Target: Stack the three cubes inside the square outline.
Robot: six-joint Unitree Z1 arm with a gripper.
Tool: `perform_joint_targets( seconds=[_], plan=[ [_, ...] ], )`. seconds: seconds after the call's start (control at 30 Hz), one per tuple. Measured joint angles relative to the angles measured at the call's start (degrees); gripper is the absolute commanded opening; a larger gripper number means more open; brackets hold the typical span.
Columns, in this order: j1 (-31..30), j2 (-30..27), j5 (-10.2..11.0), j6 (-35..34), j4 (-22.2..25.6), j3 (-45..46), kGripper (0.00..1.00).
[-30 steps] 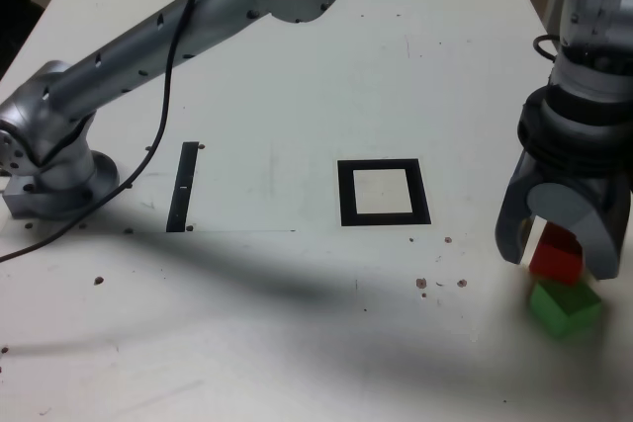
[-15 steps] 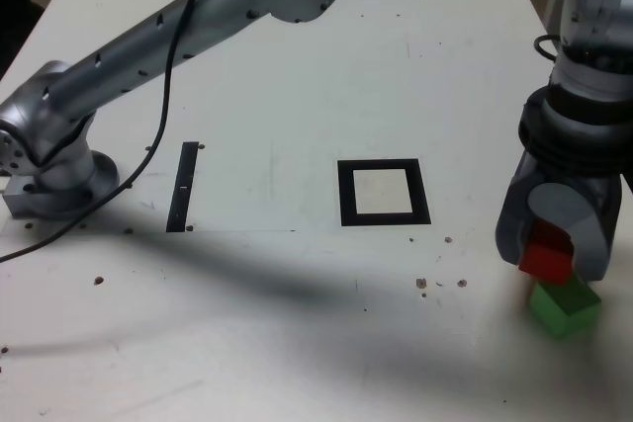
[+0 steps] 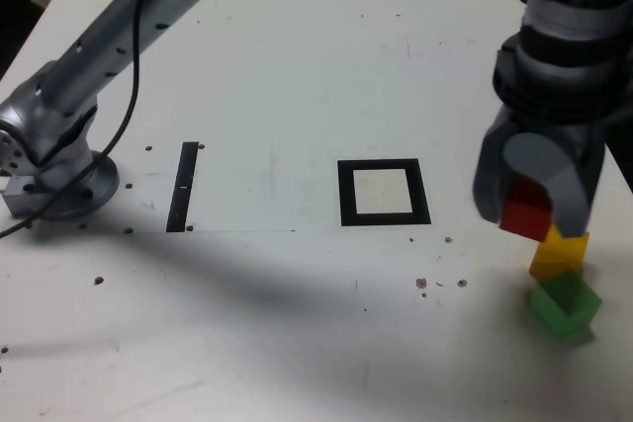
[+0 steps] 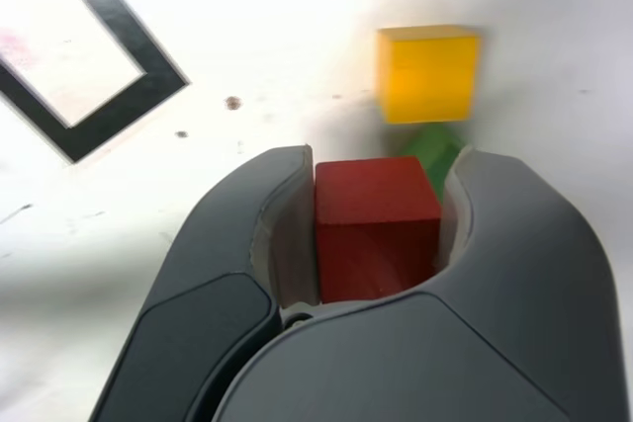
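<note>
Since the earlier frame, my arm had lifted the red cube (image 3: 525,214) clear of the pile and carried it up and toward the exterior view's left; a second before, the fingers (image 3: 532,207) had still stood apart around it, low over the green cube (image 3: 564,304). With the red one gone, the yellow cube (image 3: 560,253) came into sight beneath where it had sat.

I saw the fingers closed narrow on the red cube, one pad on each of two opposite faces, the cube held in the air above the white counter (image 3: 297,76). In the wrist view the red cube (image 4: 376,224) filled the gap between the fingers (image 4: 376,219), with its end face showing.

From the exterior view the yellow cube lay on the counter just below the held cube, and the green cube lay just beyond it toward the near edge, the two touching or nearly so; I could not tell which. The wrist view showed the yellow cube (image 4: 427,73) and a sliver of the green cube (image 4: 433,150) past the red one.

The square outline (image 3: 384,193) sat to the exterior view's left of the fingers, apart from all three cubes, and its white centre held nothing. In the wrist view the square outline (image 4: 124,111) was cut off by the frame's corner.
</note>
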Motion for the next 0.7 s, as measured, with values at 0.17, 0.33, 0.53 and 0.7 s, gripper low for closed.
perform_joint_targets(
  seconds=[0.17, 0.33, 0.53, 0.7],
  plan=[
    [1.64, -5.02, 1.58, -0.93, -0.05, 9.01, 0.25],
    [3.55, -10.40, 2.90, -2.36, -0.62, 16.80, 0.25],
    [6.08, -16.27, 2.78, -4.89, -4.52, 26.69, 0.24],
    [9.00, -19.41, 0.71, -6.25, -11.22, 35.62, 0.23]
  ],
)
